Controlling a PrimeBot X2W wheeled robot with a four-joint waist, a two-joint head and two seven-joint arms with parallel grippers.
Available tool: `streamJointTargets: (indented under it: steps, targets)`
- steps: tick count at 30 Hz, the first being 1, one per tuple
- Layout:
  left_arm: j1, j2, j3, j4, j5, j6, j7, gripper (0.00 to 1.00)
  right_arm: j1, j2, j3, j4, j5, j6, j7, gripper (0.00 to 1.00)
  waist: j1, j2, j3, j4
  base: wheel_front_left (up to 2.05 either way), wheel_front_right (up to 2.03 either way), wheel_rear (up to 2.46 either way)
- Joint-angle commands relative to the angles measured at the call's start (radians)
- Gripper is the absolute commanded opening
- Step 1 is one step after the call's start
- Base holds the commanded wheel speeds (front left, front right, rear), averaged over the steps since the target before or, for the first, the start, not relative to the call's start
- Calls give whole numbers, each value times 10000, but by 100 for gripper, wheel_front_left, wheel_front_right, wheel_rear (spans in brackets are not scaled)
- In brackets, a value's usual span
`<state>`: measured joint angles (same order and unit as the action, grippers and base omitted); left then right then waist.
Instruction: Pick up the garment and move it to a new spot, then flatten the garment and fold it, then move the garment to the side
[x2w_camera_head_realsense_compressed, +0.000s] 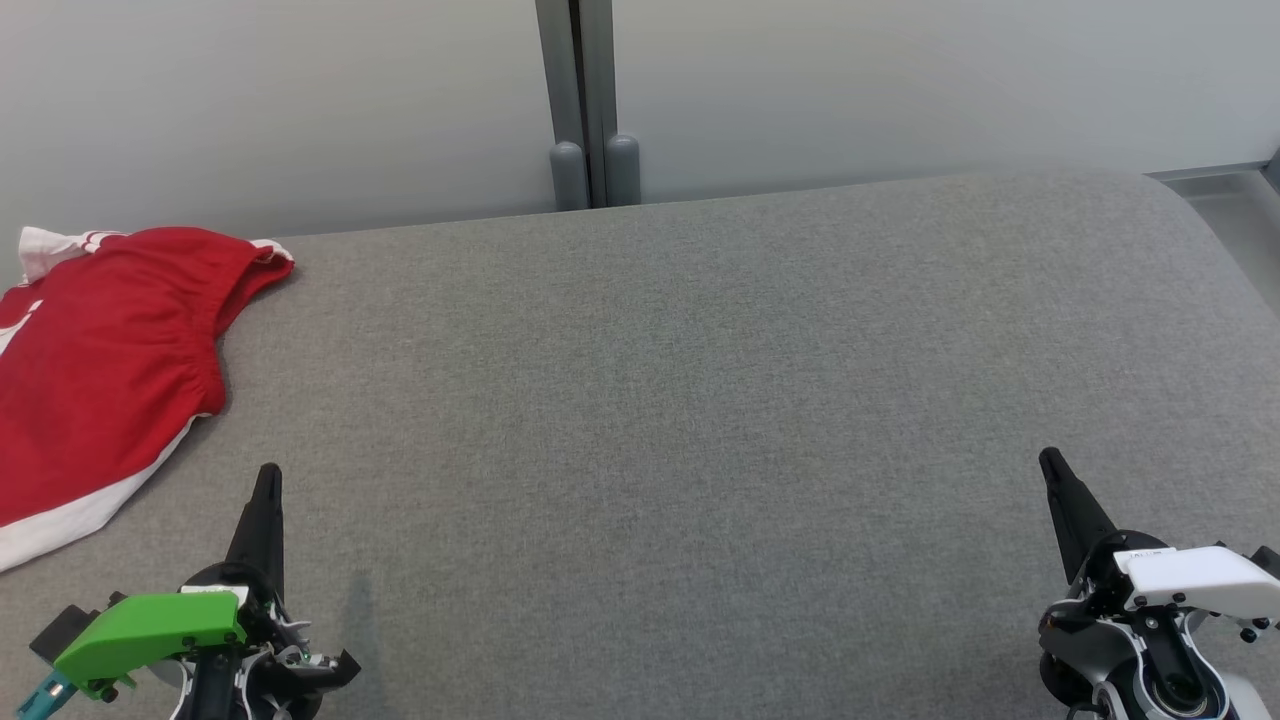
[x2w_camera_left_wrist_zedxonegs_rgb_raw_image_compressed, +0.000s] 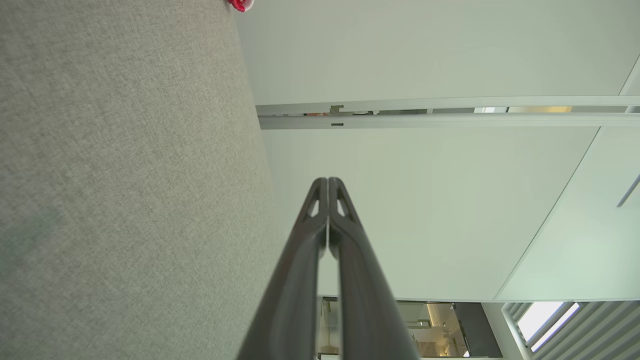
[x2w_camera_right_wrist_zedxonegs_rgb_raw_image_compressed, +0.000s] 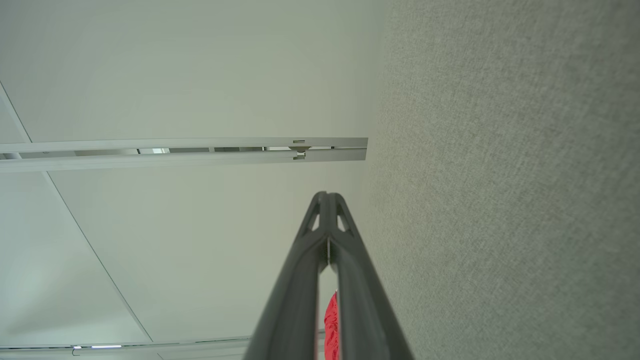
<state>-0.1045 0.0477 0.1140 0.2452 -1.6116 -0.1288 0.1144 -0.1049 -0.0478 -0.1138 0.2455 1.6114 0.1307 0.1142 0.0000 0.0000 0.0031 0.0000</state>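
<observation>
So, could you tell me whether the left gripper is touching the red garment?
Apart. The head view shows bare grey surface between the left gripper and the white hem of the red garment.

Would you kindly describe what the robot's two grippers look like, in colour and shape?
The left gripper has two long dark tapering fingers and a bright green cover with a teal end. The right gripper has the same fingers, under a white cover with dark screws.

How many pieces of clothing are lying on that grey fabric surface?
1. A red garment with white trim lies at the left side of the grey fabric-covered surface, running past the picture's left edge, so more could lie hidden there.
</observation>
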Motion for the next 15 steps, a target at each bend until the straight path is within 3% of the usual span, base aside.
streamJointTargets:
  steps: [1,15]
  targets:
    - [-106,59,9,-15,-23,-46,16,0,-73,-55,-12,-33,28,-1,21,0,0,0,0,0,0,0,0]
    - [-106,59,9,-15,-23,-46,16,0,-73,-55,-12,-33,28,-1,21,0,0,0,0,0,0,0,0]
